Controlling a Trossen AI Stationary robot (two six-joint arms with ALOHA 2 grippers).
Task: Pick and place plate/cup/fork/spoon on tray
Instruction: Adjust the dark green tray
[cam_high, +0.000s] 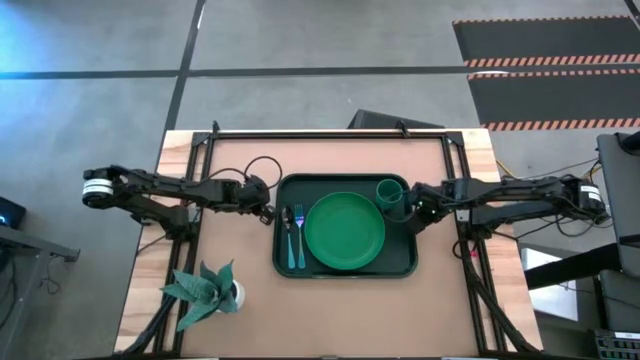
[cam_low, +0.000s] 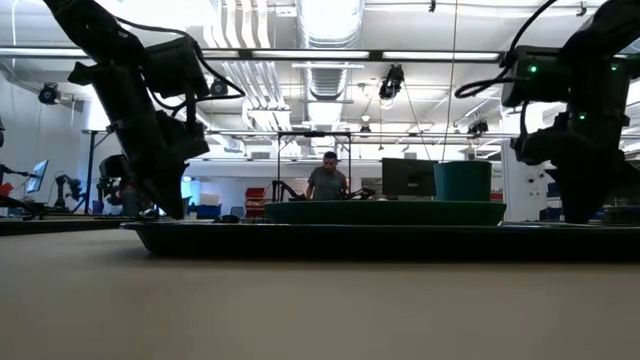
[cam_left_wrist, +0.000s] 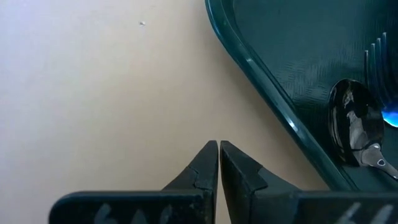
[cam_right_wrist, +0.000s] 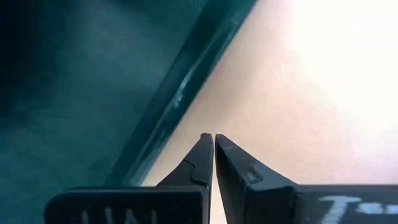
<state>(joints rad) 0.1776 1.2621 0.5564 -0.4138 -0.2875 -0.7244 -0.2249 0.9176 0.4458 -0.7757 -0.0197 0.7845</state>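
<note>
Tray (cam_high: 345, 268): lying mid-surface, carrying everything but the potted plant.
Plate (cam_high: 345, 231): sitting at the tray's centre.
Cup (cam_high: 390, 194): standing in the tray's far right corner.
Fork (cam_high: 298, 236), spoon (cam_high: 288, 232): lying side by side left of the plate.
Left gripper (cam_high: 266, 212): hovering beside the tray's left rim, jaws pressed together, empty.
Right gripper (cam_high: 413, 218): hovering at the right rim, jaws pressed together, empty.

No words or numbers clear enough to read anywhere. Only cut-off white marks on the two hands, too little showing to tell.
</note>
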